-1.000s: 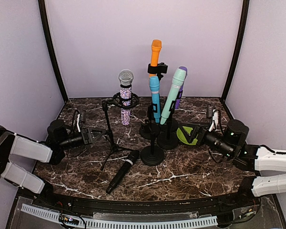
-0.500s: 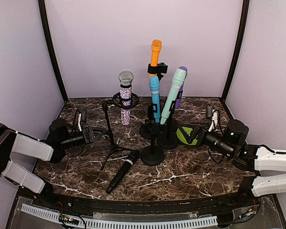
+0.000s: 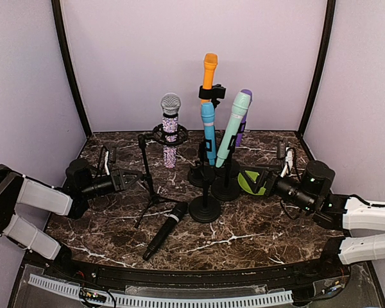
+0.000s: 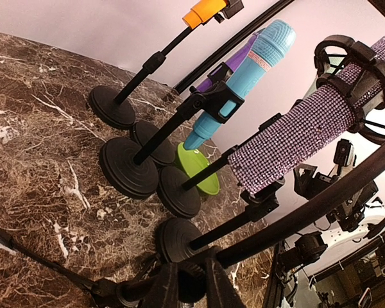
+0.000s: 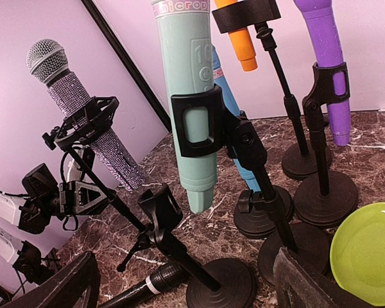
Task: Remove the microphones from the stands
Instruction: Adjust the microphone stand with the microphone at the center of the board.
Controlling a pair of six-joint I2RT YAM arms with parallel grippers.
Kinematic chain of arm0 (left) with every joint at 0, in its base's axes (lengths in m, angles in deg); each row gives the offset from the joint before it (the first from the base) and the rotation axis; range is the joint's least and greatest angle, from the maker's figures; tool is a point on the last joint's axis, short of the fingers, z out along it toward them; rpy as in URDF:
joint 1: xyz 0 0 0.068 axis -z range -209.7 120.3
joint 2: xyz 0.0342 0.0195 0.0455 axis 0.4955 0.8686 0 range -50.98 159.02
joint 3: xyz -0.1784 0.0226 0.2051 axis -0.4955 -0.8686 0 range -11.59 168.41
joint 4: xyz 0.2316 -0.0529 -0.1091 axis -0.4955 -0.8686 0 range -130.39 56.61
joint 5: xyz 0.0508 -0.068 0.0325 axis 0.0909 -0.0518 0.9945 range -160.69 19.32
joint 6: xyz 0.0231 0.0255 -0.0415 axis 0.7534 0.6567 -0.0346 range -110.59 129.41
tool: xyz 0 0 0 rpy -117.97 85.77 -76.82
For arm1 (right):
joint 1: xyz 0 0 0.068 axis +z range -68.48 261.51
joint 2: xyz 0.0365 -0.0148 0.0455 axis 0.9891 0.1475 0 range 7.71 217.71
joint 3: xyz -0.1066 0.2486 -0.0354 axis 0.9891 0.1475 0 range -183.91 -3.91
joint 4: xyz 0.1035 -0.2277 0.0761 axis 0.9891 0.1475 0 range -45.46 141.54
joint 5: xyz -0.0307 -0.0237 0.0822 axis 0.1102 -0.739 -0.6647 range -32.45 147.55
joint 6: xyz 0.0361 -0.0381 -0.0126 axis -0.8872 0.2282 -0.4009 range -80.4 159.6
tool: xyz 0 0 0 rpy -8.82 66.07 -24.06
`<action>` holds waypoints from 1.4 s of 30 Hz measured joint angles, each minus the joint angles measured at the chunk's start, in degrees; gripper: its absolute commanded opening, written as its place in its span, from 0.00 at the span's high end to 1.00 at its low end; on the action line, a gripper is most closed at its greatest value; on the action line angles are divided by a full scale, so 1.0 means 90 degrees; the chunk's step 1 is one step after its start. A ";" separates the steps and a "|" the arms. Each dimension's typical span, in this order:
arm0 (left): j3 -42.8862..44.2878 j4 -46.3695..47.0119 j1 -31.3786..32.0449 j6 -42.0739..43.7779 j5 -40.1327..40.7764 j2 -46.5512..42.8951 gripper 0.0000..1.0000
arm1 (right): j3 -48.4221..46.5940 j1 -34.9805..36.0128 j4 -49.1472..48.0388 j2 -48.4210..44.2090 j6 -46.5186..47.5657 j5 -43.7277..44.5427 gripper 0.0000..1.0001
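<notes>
A sparkly lilac microphone point(image 3: 170, 131) point(image 4: 308, 135) point(image 5: 83, 122) stands upright in the ring mount of a black tripod stand point(image 3: 147, 181). My left gripper point(image 3: 140, 177) point(image 4: 191, 282) is low at that stand's pole, and its fingers point(image 4: 160, 285) press on the black pole just above the legs. A teal microphone point(image 3: 233, 128) point(image 5: 189, 96), a blue one point(image 3: 208, 131), an orange one point(image 3: 209, 70) and a purple one point(image 3: 244, 125) sit clipped in round-base stands. My right gripper point(image 3: 253, 176) point(image 5: 183, 273) hangs open, right of that cluster and facing it.
A black microphone point(image 3: 165, 230) point(image 5: 144, 289) lies loose on the marble table by a round-base stand with a bare clip point(image 3: 204, 208) point(image 5: 159, 208). A green plate point(image 3: 250, 181) point(image 5: 366, 250) lies under my right gripper. Walls close in the back and sides.
My left gripper's fingers have closed in from a wider gap onto the tripod stand's pole. The right arm and all microphones stay put.
</notes>
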 measured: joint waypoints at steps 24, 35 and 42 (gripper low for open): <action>0.0002 -0.1200 -0.0012 0.0321 0.0265 -0.0889 0.35 | -0.3230 0.1358 0.1404 0.1620 0.1474 0.0891 0.05; -0.0039 -0.1644 -0.0143 0.0726 0.0877 -0.1263 0.20 | -0.5795 0.1481 0.1955 0.3708 0.1950 0.1086 0.05; -0.0056 -0.1846 -0.0143 0.0838 0.1015 -0.1642 0.16 | -0.7407 0.1489 0.2297 0.5124 0.2232 0.1260 0.19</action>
